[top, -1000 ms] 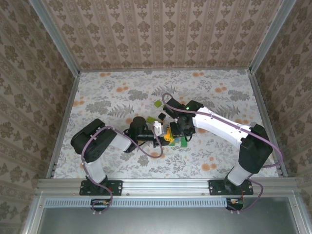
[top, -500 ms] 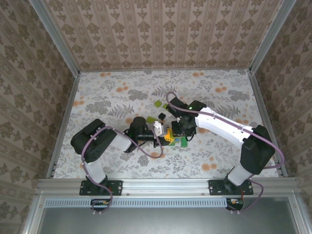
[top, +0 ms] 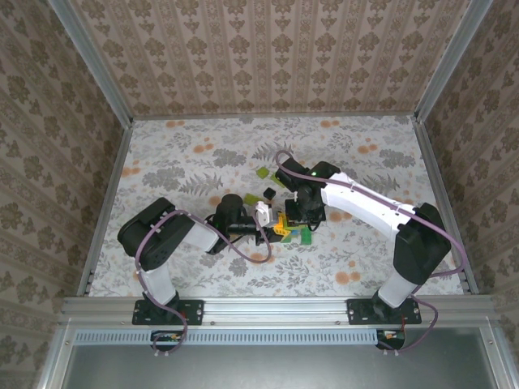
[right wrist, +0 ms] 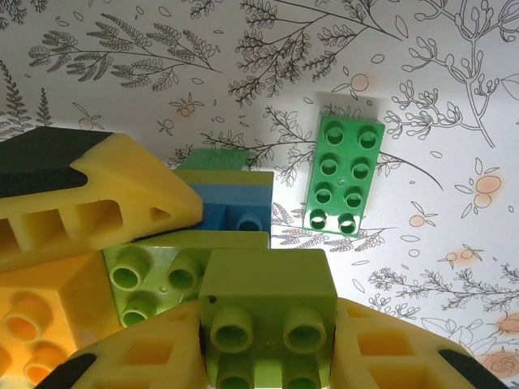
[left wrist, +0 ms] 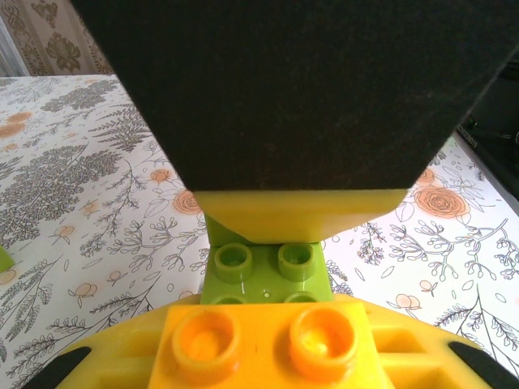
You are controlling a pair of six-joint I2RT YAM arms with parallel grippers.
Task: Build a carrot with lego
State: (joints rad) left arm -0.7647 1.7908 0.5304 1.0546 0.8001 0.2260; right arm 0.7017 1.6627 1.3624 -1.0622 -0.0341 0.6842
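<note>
— Left tool (top: 276, 227)?
— Pinched narrow on the carrot (left wrist: 268, 344): gripped at the orange end, with the lime end left jutting free, probably to offer it for joining.
— Right tool (right wrist: 268, 348)?
— Closed on a lime-green brick (right wrist: 268, 284), brought to the carrot's lime end. Touching or not, hard to tell.
— Beyond the carrot?
— A blue-and-green build (right wrist: 231, 203) right behind, then a dark green brick (right wrist: 345, 174) flat on the bench (right wrist: 422, 97), studs up, seemingly spare.
</note>
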